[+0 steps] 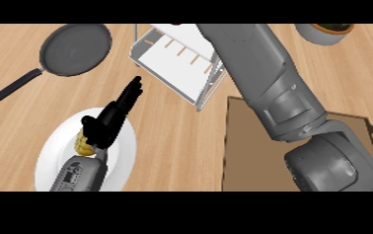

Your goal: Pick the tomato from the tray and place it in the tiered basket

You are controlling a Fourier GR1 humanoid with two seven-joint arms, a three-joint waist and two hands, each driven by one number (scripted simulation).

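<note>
Two grey forearms are seen from above over a light wooden tabletop (175, 134). The left hand (109, 117) is shown at the lower left, black, held above a white plate (55, 154). Its fingers (132, 90) are stretched straight and pressed close together, pointing up and to the right, and nothing is held in them. A yellowish, bumpy object (85, 145) is seen on the plate, just beside the wrist and partly hidden by the hand.

The right forearm (270, 80) is laid diagonally across the right half of the view, from the lower right corner up toward the top centre. The right hand is not seen at all; it is cut off at the top edge, so the state of its fingers cannot be told.

A white wire tiered basket (178, 62) is placed at the top centre, partly covered by the right forearm. A brown tray (244, 159) is set at the lower right, largely hidden beneath the same arm. Only a sliver of the red tomato is seen, at the top edge by the basket; the rest is cut off.

A black frying pan (73, 48) is placed at the upper left, with its handle running toward the left edge. A white bowl (324, 33) with dark contents is partly seen at the upper right corner.
</note>
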